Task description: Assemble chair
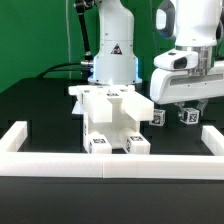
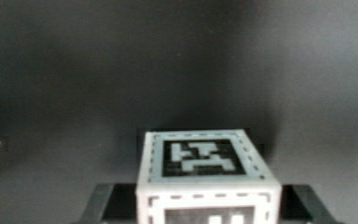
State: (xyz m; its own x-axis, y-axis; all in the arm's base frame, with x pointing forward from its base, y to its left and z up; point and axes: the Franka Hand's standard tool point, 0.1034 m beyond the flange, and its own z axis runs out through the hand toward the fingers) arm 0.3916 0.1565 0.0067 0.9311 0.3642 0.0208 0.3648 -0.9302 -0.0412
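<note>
My gripper (image 1: 176, 108) hangs low at the exterior view's right, just beside the partly built chair (image 1: 110, 118), a cluster of white blocky parts with square tags standing mid-table. In the wrist view a white tagged chair block (image 2: 201, 160) sits between my dark fingers (image 2: 119, 198), which are closing on both of its sides. My gripper (image 2: 202, 208) is not yet shut on this block. In the exterior view the block's tagged faces (image 1: 188, 117) show just under the gripper body. Whether the block rests on the table or is lifted I cannot tell.
A long low white border rail (image 1: 110, 160) runs across the front, with raised ends at the exterior view's left (image 1: 15, 135) and right (image 1: 212, 136). The arm's white base (image 1: 112, 50) stands behind the chair. The tabletop is black.
</note>
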